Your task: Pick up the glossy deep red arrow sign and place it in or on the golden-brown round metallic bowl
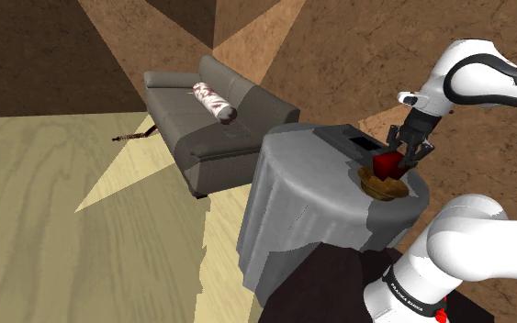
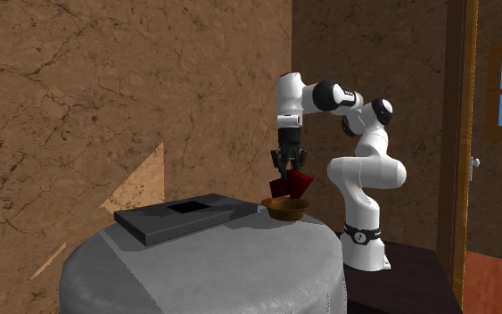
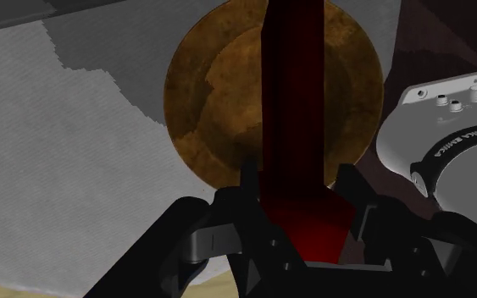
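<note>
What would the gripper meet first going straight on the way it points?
The golden-brown bowl, straight below the gripper; the red arrow sign it clasps would likely touch first. Depth unclear.

The bowl (image 3: 202, 110) looks like brown-gold metal, mottled and only dully shiny. The arrow sign (image 3: 291, 102) is smooth deep red with a soft gloss. Grey cloth hangs in folds over the worktop (image 1: 302, 193). The pincer (image 3: 297, 173) is matt black, the arm (image 2: 365, 169) shiny white. The floor (image 1: 45, 220) is pale grained wood, the wall (image 2: 79, 80) rough, cracked brown.
</note>
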